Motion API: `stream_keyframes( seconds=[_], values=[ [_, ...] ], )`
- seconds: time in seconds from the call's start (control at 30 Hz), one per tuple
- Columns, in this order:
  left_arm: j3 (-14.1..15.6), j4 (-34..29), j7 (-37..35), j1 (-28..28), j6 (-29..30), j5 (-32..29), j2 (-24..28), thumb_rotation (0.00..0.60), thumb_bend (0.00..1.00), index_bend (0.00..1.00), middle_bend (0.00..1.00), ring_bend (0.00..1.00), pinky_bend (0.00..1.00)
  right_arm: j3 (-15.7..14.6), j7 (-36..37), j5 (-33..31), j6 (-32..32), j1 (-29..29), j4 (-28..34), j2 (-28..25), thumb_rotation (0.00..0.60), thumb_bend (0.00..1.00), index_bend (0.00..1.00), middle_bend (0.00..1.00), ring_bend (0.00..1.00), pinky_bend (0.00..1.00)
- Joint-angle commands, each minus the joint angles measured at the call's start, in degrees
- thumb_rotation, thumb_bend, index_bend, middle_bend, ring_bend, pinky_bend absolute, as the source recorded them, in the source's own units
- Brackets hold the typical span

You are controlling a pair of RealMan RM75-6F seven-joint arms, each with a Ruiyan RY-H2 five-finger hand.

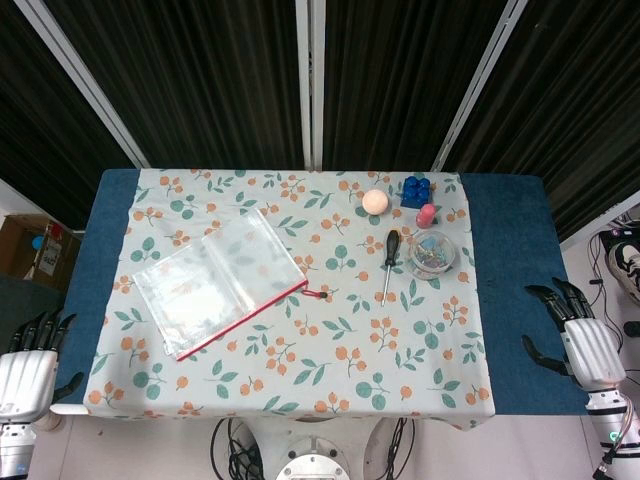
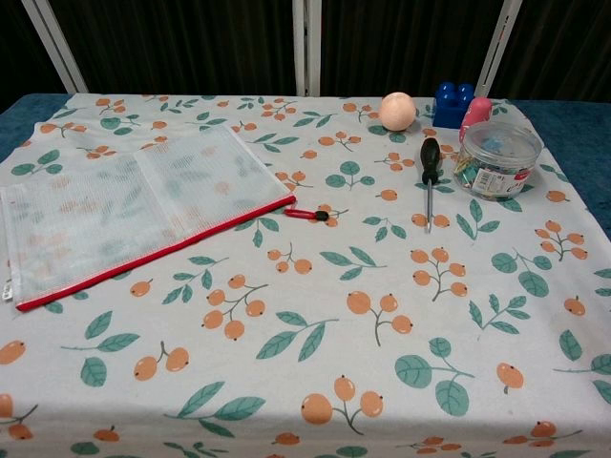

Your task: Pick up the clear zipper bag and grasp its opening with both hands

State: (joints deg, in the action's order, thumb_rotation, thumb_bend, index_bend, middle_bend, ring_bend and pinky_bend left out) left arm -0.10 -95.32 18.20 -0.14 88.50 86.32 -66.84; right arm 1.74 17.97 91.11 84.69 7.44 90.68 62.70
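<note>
The clear zipper bag (image 1: 218,281) lies flat on the left half of the floral tablecloth, its red zipper edge facing the front and its red pull tab (image 1: 318,294) sticking out to the right. The chest view shows the bag (image 2: 134,212) at the left, with the tab (image 2: 307,215) on the cloth. My left hand (image 1: 30,372) hovers off the table's front left corner, fingers apart, holding nothing. Off the table's right edge is my right hand (image 1: 580,340), also with spread fingers and nothing in it. Neither hand appears in the chest view.
At the back right stand a peach-coloured ball (image 1: 375,201), a blue block (image 1: 417,190), a pink object (image 1: 426,216) and a clear round tub (image 1: 432,253) of small items. A screwdriver (image 1: 389,265) lies beside the tub. A cardboard box (image 1: 40,245) sits left of the table.
</note>
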Motion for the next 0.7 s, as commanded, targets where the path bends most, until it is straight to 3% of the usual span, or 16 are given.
stream_keyframes(
  seconds=[0.03,0.3,0.43,0.7],
  values=[
    [-0.10,0.03,-0.08,-0.09,-0.15,-0.15,-0.09,0.600,0.15,0.15,0.08,0.08,0.16,0.15,-0.15,0.03,-0.10,0.17,0.20,-0.09,0.600,0.29,0.17,0.16,0.00,0.00],
    [-0.16,-0.62,0.41,-1.01,-0.76,1.10,-0.34,0.600,0.15,0.15,0.08,0.08,0.16,0.40,-0.29,0.32,-0.82,0.88,0.40,-0.40,0.600,0.29,0.17,0.16,0.00,0.00],
    [-1.71,-2.14,0.14,-4.29,-2.58,3.77,-0.34,0.600,0.15,0.16,0.08,0.08,0.16,0.75,-0.22,0.85,-0.83,1.44,0.41,-0.63,0.600,0.29,0.17,0.16,0.00,0.00],
    [-8.18,-5.65,-1.90,-21.46,-20.66,6.39,-2.81,0.600,0.16,0.27,0.11,0.08,0.16,1.39,-2.14,2.65,-1.58,3.31,2.61,-1.79,0.600,0.29,0.17,0.16,0.00,0.00]
  ],
)
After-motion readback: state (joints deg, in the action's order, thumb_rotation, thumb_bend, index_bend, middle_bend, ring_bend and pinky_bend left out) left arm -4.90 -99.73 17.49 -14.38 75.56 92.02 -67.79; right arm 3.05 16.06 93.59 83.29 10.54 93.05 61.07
